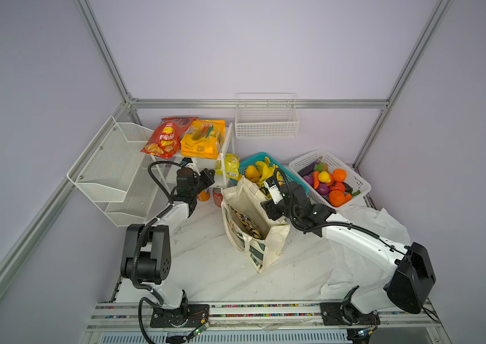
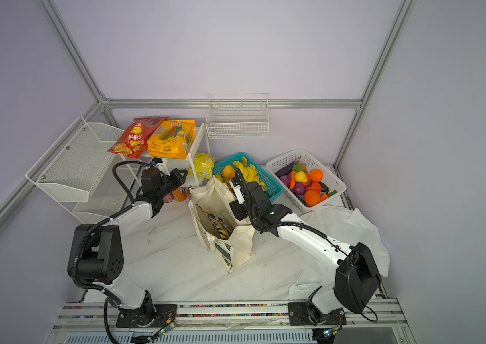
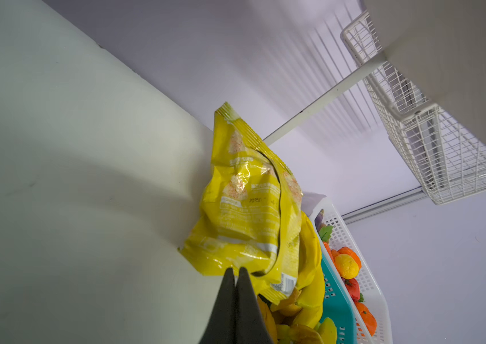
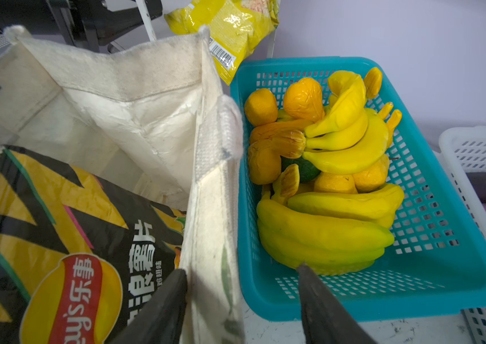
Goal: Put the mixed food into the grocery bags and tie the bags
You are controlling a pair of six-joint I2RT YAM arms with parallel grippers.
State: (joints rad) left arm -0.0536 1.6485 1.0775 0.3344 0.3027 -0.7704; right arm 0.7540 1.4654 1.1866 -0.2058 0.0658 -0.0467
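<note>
- Two grippers in view, both toward the far side of the table (image 1: 206,268).
- Shut tight, fingers flat together: left gripper (image 3: 234,272), tips at the lower edge of the small yellow snack packet (image 3: 247,208); any pinch on the foil impossible to tell.
- Propped at the end of the white rack (image 1: 227,140), just beside the teal basket (image 1: 258,155), outside both bags: that same small yellow snack packet.
- Roughly half open and holding nothing: right gripper (image 4: 241,268), straddling one wall of the cream canvas tote (image 4: 134,83), with one finger inside above the black chip bag (image 4: 57,208) and one finger above the teal basket.
- Standing inside the tote, leaning on a side wall: black chip bag.
- Heaped in the teal basket among other yellow and orange toy fruit: yellow bananas (image 4: 325,235), with the basket pressed up against the tote.
- Piled in the white basket (image 1: 319,153), right of the teal one in both top views: toy produce (image 1: 329,181).
- Spread flat on the table beneath the right arm: white plastic carrier bag (image 1: 384,226).
- Open at the top, straps hanging loose: cream canvas tote.
</note>
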